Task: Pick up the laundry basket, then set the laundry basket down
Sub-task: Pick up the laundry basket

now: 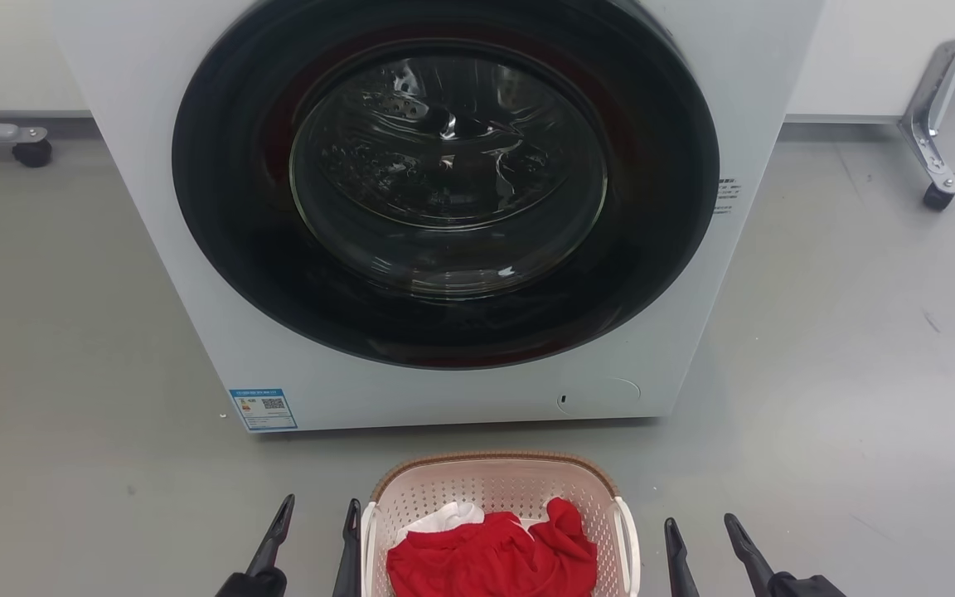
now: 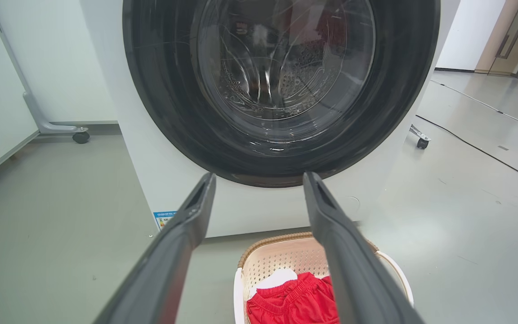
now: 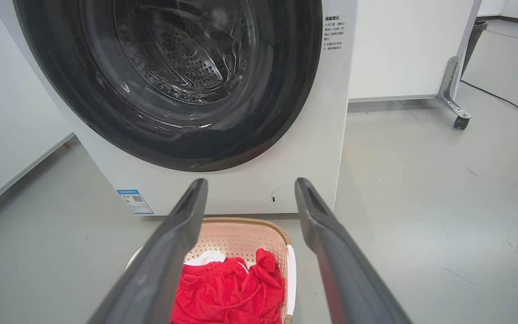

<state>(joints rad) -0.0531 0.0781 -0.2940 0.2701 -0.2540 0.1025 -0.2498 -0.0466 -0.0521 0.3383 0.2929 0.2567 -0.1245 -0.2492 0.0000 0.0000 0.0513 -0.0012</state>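
Note:
The laundry basket point(image 1: 494, 485) stands on the grey floor just in front of the washer, pale pinkish with perforated walls, a brown rim and white side handles. Red and white clothes point(image 1: 494, 555) lie inside it. My left gripper point(image 1: 318, 518) is open just left of the basket's left handle, touching nothing. My right gripper point(image 1: 703, 537) is open a little to the right of the right handle. In the left wrist view the basket point(image 2: 281, 254) lies low between and under the fingers point(image 2: 182, 234); in the right wrist view the basket point(image 3: 241, 234) lies low left of centre.
A white front-loading washer point(image 1: 444, 215) with its round dark glass door shut fills the space ahead. Castered frame legs stand at the far left point(image 1: 30, 149) and far right point(image 1: 938, 195). A black cable point(image 2: 479, 148) runs over the floor to the right.

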